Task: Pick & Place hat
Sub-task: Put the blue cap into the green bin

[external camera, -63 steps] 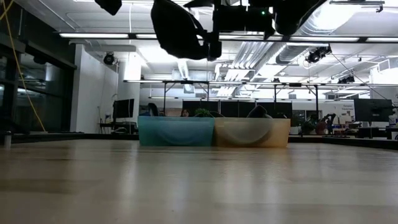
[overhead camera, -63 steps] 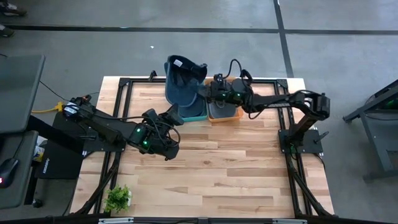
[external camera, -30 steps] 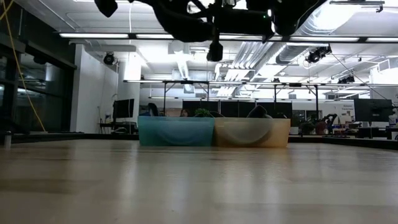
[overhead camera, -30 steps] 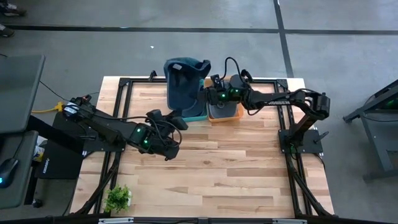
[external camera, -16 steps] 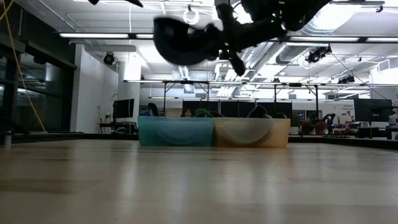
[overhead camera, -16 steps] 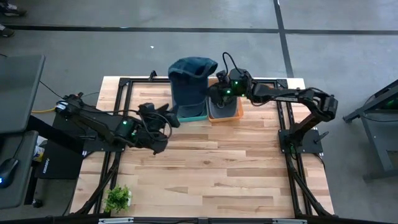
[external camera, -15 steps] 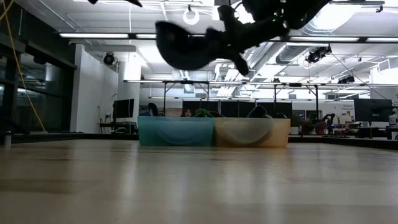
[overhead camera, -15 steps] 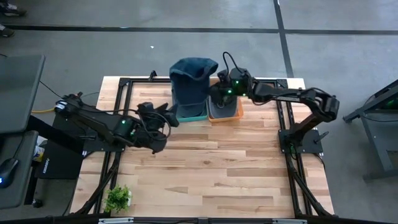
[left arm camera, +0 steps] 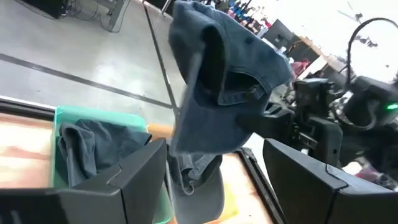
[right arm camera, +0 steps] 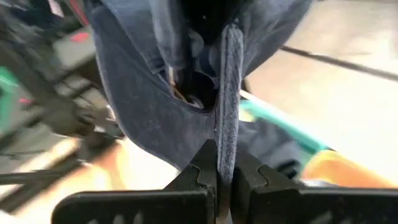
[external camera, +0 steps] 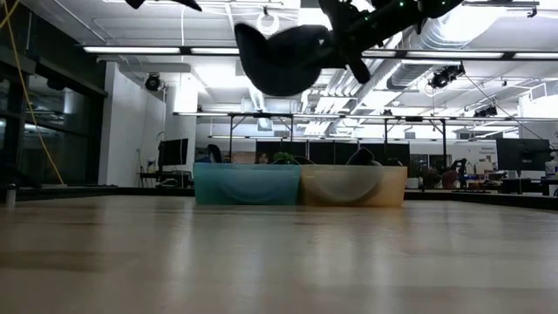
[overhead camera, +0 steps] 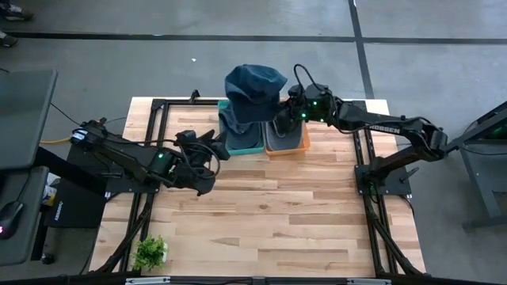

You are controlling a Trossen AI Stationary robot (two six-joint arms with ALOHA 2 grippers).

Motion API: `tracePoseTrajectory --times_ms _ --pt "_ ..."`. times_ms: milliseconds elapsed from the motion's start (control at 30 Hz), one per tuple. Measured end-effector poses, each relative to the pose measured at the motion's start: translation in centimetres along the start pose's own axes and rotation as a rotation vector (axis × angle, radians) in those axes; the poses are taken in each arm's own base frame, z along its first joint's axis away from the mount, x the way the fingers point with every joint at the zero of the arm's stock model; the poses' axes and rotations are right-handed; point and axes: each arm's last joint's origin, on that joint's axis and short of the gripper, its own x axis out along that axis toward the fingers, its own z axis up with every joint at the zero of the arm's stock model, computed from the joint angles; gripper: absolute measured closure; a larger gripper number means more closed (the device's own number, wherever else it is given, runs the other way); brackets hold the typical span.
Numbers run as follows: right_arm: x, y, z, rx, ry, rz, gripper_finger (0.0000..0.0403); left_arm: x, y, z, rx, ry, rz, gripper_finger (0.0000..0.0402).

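A dark blue denim hat [overhead camera: 254, 92] hangs in the air over the two bins at the table's far edge, with my right gripper [right arm camera: 224, 171] shut on it. It also shows in the low view [external camera: 281, 58] and the left wrist view [left arm camera: 214, 87]. My left gripper [overhead camera: 219, 147] stands open near the teal bin's left side, touching nothing; its fingers [left arm camera: 140, 180] are spread wide, facing the hat. The teal bin [overhead camera: 224, 146] holds another blue hat [left arm camera: 93, 146], and a grey hat lies in the orange bin [overhead camera: 299, 145]. My right gripper pinches a narrow band of denim at the hat's open underside [right arm camera: 227, 134] between its two fingers. It reaches in roughly level from the table's right. The hat is lifted clear above the bins, its crown bulging away from the fingers toward the left.
The teal bin [external camera: 247, 185] and orange bin [external camera: 353, 186] stand side by side at the far edge. A small green plant [overhead camera: 150, 252] sits at the near left corner. The bare wooden tabletop [overhead camera: 293, 214] stretches in front of the bins.
My left gripper has opened and stayed roughly in place. My right gripper has swung toward the far right and turned, carrying the hat. The hat has turned from hanging long and flat to bunched, crown up, and shifted right over the bins.
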Motion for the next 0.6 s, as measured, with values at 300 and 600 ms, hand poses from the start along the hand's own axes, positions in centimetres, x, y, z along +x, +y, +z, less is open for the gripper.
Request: tracePoseTrajectory --times_ms 300,600 --pt "-0.1 0.4 0.2 -0.024 -0.028 0.000 0.0398 1.1 -0.1 -0.2 -0.020 0.055 0.021 0.0138" --pt "-0.1 0.8 0.1 0.014 -0.015 0.048 0.0398 2.5 -0.2 -0.5 0.013 0.116 0.041 0.0138"
